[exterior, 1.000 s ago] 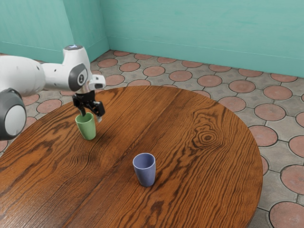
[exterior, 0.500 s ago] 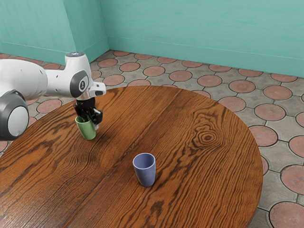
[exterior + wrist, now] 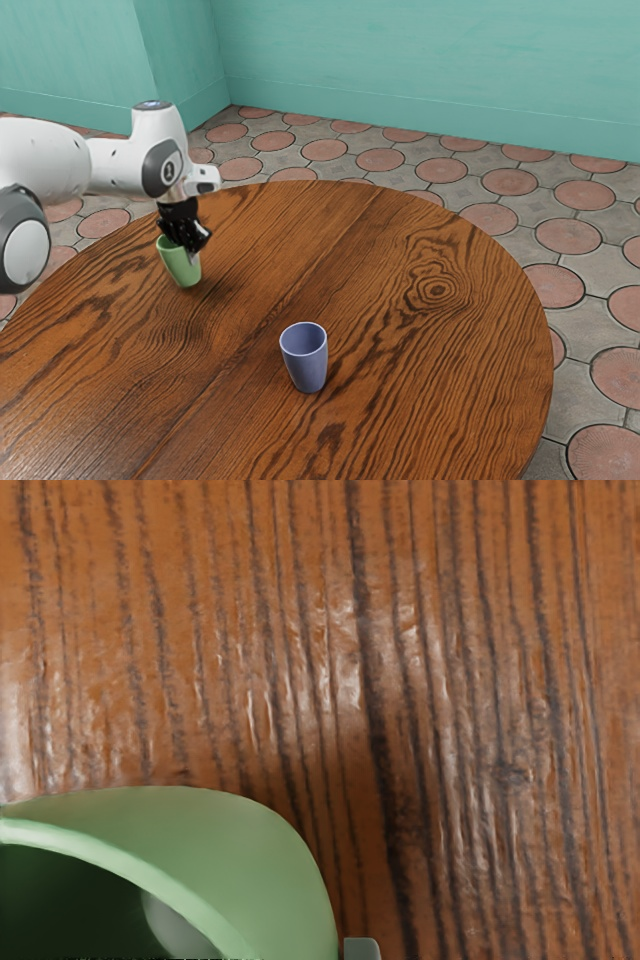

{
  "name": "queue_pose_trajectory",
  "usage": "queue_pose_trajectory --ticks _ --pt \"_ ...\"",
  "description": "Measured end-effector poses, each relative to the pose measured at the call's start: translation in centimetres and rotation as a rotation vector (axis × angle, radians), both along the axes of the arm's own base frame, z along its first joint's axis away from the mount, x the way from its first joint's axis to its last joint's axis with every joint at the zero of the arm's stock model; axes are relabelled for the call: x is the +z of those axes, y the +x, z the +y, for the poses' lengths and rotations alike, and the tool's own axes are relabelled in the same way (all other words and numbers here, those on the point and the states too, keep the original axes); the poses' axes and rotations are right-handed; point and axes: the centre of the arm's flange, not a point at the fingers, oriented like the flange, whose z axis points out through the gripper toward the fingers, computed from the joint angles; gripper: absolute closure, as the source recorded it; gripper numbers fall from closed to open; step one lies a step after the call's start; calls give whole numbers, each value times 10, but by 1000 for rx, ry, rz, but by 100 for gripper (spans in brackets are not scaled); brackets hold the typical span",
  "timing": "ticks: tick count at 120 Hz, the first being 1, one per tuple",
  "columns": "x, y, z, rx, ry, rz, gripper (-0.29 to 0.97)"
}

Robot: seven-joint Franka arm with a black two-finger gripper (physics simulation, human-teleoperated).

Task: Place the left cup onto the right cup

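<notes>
A green cup (image 3: pixel 181 266) sits at the exterior view's left side of the round wooden table (image 3: pixel 430 230), slightly tilted. My gripper (image 3: pixel 186 239) reaches down from above and is shut on its rim, one finger inside and one outside. In the wrist view the green cup (image 3: pixel 210 865) is a large curved wall right under my hand, with wood grain beyond it. A blue cup (image 3: pixel 303 356) stands upright nearer the table's front, well apart from my gripper toward the exterior view's right.
The table's edge curves close behind the green cup on the exterior view's left. Brown tiled floor (image 3: pixel 520 180) and teal walls (image 3: pixel 420 50) surround the table. Bare wood lies between the two cups.
My gripper came down from just above the green cup onto its rim and went from open to shut. The cup now sits slightly higher and tilted. The blue cup has not moved.
</notes>
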Motion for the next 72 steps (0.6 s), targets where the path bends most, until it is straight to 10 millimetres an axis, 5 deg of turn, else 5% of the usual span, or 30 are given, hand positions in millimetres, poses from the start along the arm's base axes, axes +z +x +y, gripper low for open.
queue_pose_trajectory --ticks 16,57,72 --pt "49 -22 -18 -14 -12 -30 77" --pt "149 -108 -130 -216 -1 -52 78" --pt "169 -126 -165 -291 23 -40 78"
